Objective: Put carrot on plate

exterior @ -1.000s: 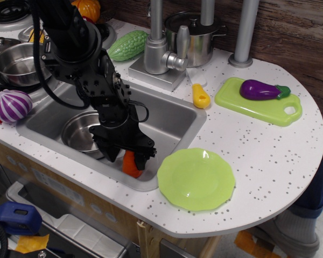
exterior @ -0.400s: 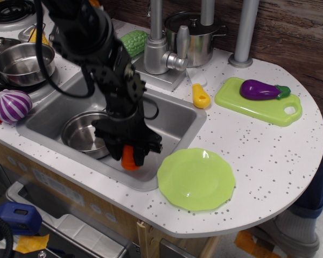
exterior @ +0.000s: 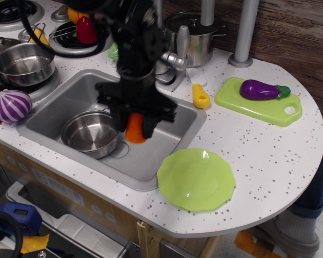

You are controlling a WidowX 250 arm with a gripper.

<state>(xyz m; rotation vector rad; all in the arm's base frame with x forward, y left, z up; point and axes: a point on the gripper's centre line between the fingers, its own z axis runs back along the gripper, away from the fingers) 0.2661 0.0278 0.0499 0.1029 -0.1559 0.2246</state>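
Carrot held above the sink

Carrot [exterior: 135, 128] hangs blunt end down between the 2 black fingers of the gripper [exterior: 134, 122], which are closed against its sides. It is in the air over the grey sink [exterior: 167, 141], beside the steel bowl [exterior: 90, 133] inside it. The plate [exterior: 196, 179] lies on the white speckled counter [exterior: 269, 156], to the right and nearer the front edge, apart from the carrot. Behind is a dark wooden wall [exterior: 290, 27].
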